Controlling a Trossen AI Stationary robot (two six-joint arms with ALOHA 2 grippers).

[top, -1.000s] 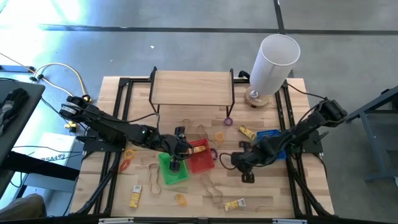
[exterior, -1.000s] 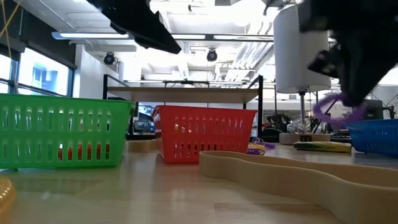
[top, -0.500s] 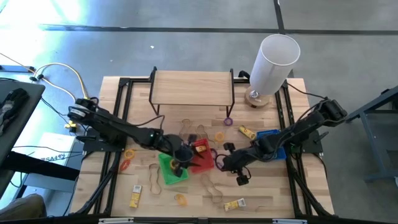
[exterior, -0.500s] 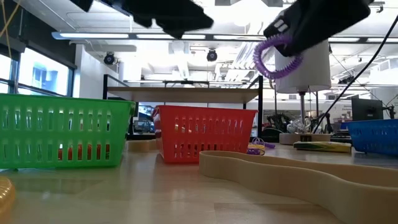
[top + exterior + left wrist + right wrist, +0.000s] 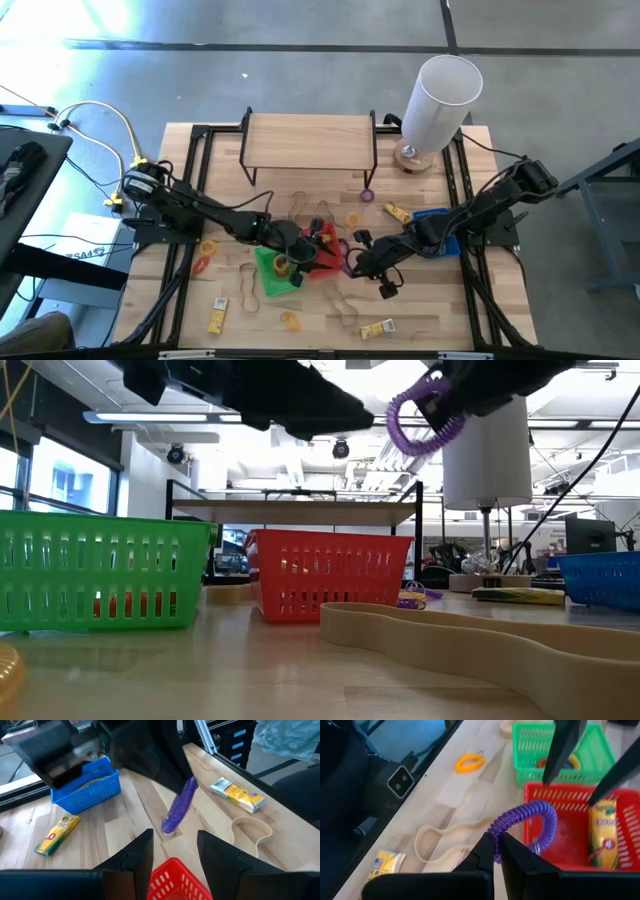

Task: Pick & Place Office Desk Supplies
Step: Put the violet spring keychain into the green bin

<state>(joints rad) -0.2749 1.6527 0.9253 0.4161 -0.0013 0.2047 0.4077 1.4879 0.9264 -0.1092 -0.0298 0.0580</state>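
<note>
A purple coiled ring (image 5: 532, 822) is in the air at the right rim of the red basket (image 5: 570, 840), with my right gripper (image 5: 497, 840) shut on it. In the low view the ring (image 5: 425, 415) is high above the table. My left gripper (image 5: 175, 839) is open over the red basket (image 5: 322, 250) and green basket (image 5: 278, 270), with nothing between its fingers, and it faces the ring (image 5: 180, 807). A crayon packet (image 5: 602, 832) lies in the red basket. More packets (image 5: 376, 327), rings (image 5: 352, 219) and tan bands (image 5: 345, 310) lie loose on the table. My right gripper pinches one spot of the purple ring's coil (image 5: 496, 829) between its two fingers. The fingers come slanting down from the table's right side. The ring is lifted clear of the table, and its loop stands out beyond the fingertips toward the red basket.
A blue basket (image 5: 432, 222) sits under my right arm. A wooden shelf (image 5: 308, 140) stands at the back and a tall white cylinder (image 5: 440, 100) at the back right. An orange ring (image 5: 470, 762) and a tan band (image 5: 470, 640) lie on the table in front.
My right gripper has risen and gone toward the table's left, up to the red basket. It has tipped and rolled, carrying the purple ring higher. My left gripper has gone toward the right and lower over the baskets, turning toward the ring.
</note>
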